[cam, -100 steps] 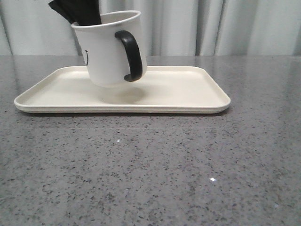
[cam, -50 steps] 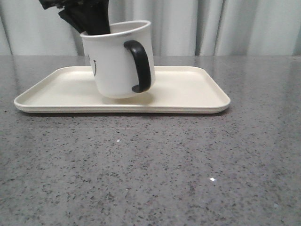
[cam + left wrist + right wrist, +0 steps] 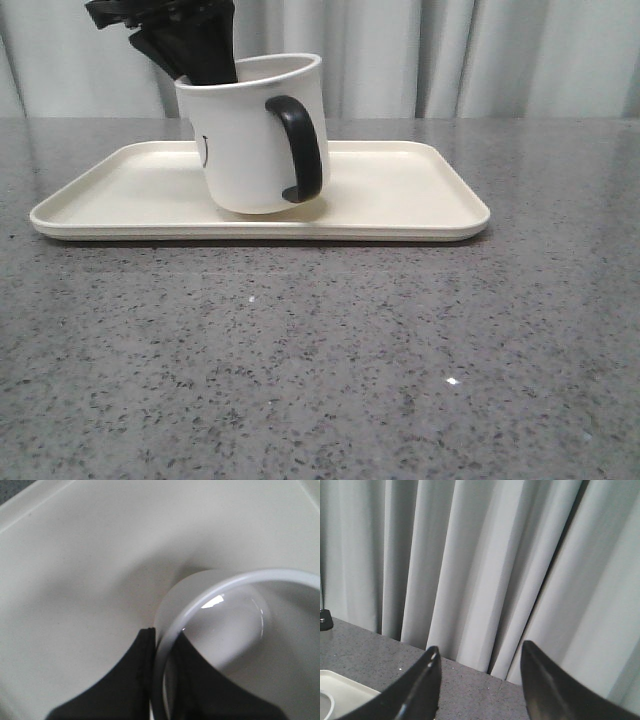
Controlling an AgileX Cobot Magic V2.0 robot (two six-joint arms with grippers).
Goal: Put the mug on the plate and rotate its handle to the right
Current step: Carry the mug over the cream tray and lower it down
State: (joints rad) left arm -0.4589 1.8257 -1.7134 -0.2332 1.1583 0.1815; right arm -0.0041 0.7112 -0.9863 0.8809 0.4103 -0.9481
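- Left tool pinches the mug by its rim, one finger inside the wall, the other outside.
- Below that tool, the mug leans on the plate, tilted, its base at the plate's surface.
- Its handle faces the camera's near right side.
- Right tool hangs with fingers parted, holding nothing, facing the curtain above the desk.
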